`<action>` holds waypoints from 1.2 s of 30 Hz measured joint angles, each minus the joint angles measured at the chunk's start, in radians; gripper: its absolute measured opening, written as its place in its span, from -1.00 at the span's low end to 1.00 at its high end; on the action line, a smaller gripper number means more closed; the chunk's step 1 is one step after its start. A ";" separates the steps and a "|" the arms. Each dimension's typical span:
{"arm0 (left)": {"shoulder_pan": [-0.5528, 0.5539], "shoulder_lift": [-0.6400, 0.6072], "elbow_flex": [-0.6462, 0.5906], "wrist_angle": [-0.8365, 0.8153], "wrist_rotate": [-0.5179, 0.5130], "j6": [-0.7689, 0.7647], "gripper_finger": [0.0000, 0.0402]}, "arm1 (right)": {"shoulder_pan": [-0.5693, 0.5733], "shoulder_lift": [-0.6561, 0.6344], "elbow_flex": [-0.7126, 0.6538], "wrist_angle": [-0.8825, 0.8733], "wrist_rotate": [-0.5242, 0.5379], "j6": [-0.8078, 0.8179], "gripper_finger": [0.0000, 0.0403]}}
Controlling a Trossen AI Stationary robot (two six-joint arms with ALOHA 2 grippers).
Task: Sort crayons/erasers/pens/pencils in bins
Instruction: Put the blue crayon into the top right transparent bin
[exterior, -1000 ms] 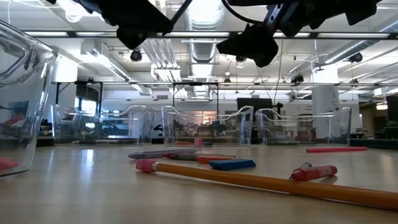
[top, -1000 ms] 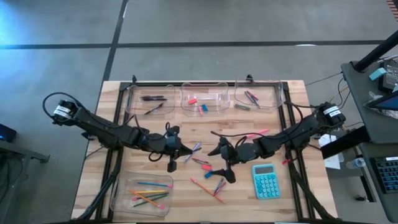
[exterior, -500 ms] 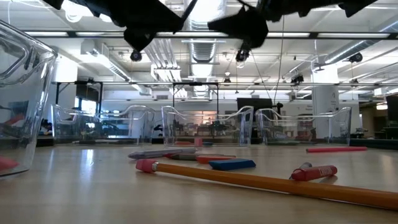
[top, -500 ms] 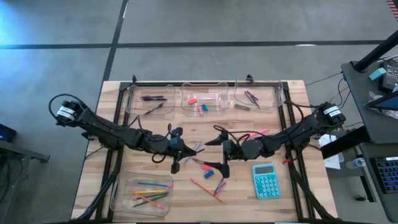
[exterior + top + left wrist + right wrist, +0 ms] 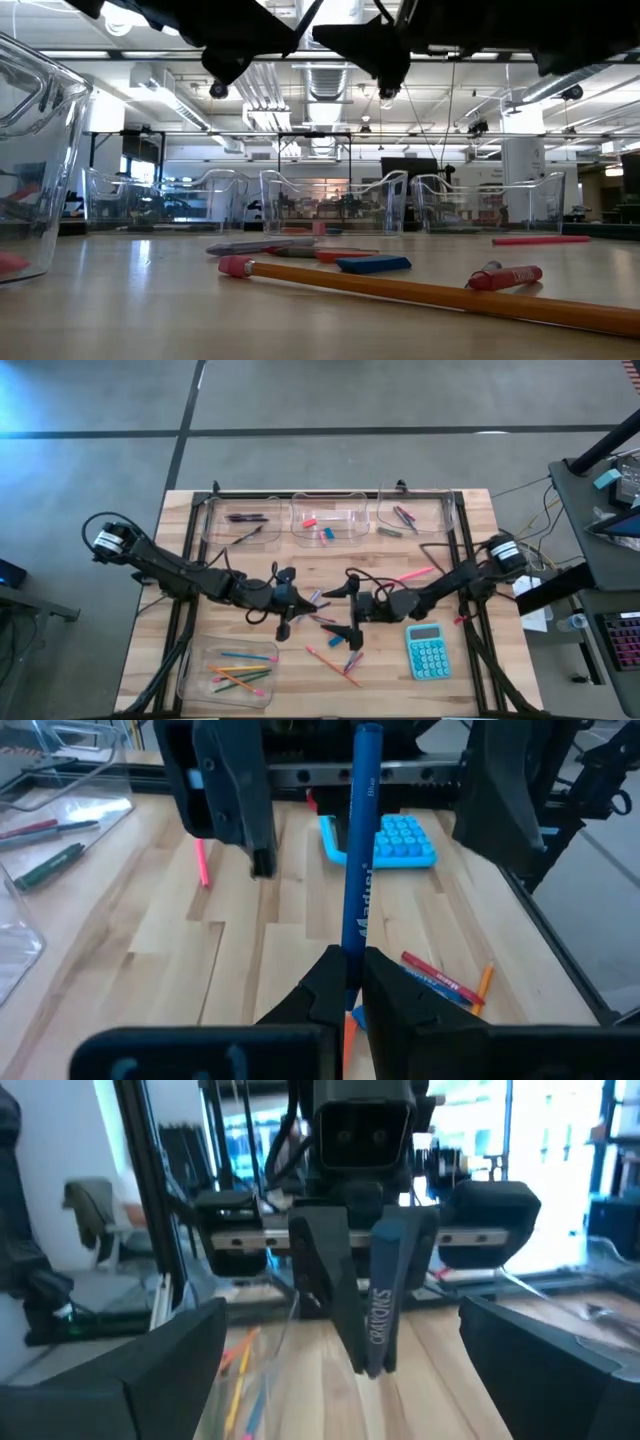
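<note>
a blue crayon is held above the table's middle, clamped at its lower end by the left gripper. it is judged light, stiff and slick, best taken near mid-shaft. "crayola" can be read along it in the right wrist view. the right gripper, fingers spread wide, is faced toward it.
</note>
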 joint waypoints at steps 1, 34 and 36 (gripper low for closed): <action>-0.004 0.000 0.000 -0.004 0.000 0.000 -0.97 | -0.001 0.018 -0.002 0.042 0.000 -0.009 0.91; -0.014 0.002 0.000 0.006 -0.002 0.016 -0.97 | -0.003 -0.006 -0.036 0.100 -0.001 0.031 -0.33; -0.014 0.002 0.000 0.010 -0.002 0.015 -0.97 | -0.003 -0.006 -0.036 0.100 -0.001 0.036 -0.38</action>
